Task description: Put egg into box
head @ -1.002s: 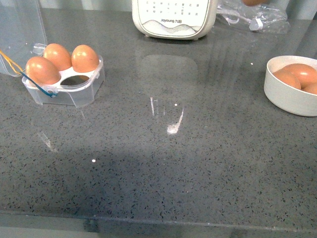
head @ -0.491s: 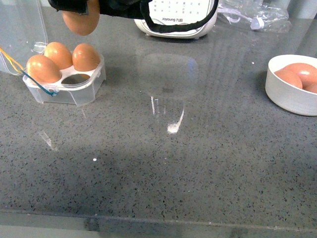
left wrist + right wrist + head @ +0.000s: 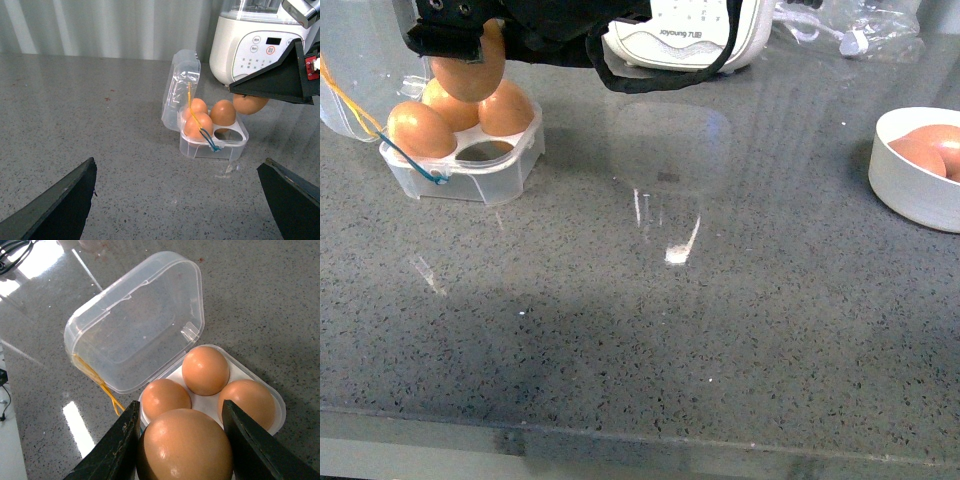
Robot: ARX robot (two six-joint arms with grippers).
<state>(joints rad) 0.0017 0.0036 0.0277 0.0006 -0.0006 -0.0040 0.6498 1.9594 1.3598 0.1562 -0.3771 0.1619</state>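
Brown egg (image 3: 468, 78) clamped in right gripper (image 3: 181, 437) hangs over box (image 3: 470, 182) at bench (image 3: 720, 300) far-left corner; centre on empty cup (image 3: 487, 152), lower gently, then release, avoiding neighbouring eggs (image 3: 420, 130).

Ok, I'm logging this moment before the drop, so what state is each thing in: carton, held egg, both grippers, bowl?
clear plastic four-cup egg carton: lid open, three cups filled, one empty.
orange-brown egg: held off the table, not yet in a cup.
right gripper: shut on the egg.
left gripper: open, holding nothing.
round white bowl: holds brown eggs.
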